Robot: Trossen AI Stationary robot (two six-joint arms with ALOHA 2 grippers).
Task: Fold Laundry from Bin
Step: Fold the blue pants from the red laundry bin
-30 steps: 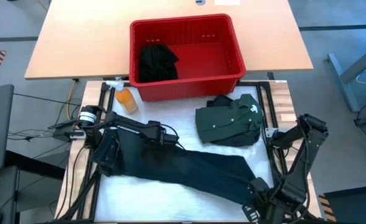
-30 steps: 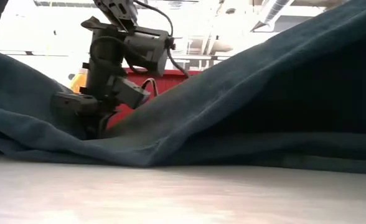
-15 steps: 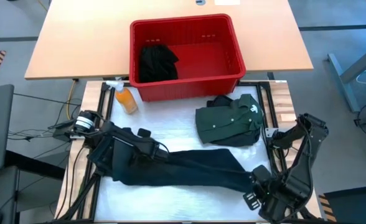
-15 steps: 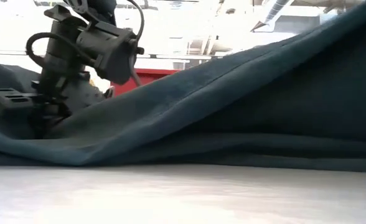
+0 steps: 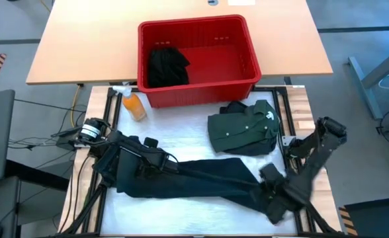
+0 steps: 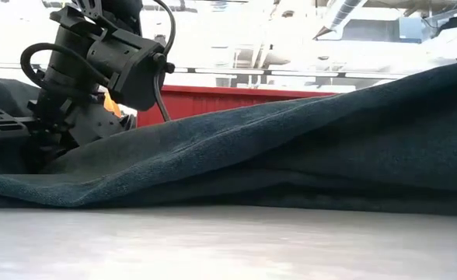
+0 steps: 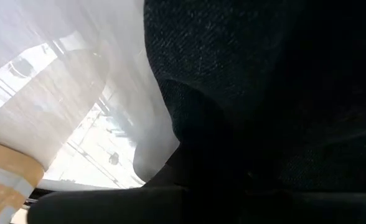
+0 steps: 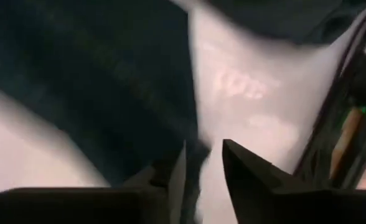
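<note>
Dark denim-like cloth fills the left hand point(image 5: 143, 158), which is pressed together on one end of the long dark garment point(image 5: 201, 180) near the counter's left edge, the pinch itself buried in fabric in its wrist view. At the other end the right hand point(image 8: 201, 163) now shows a gap between its fingers, with the garment's edge lying just beyond them; it appears to be letting go, though whether a fold of cloth is still caught there cannot be told. Compared with a second ago, the garment lies lower and flatter: in the low view its right side has dropped from a high slope to a gentle ridge, and from above the left hand has drawn back toward the left edge. That suggests the piece is being laid out flat on the white counter point(image 5: 201, 215) for folding. The green shirt point(image 5: 242, 129) sits folded beside the red bin point(image 5: 198, 26), where one black garment point(image 5: 165, 65) waits; an orange bottle point(image 5: 133, 104) stands nearby.
</note>
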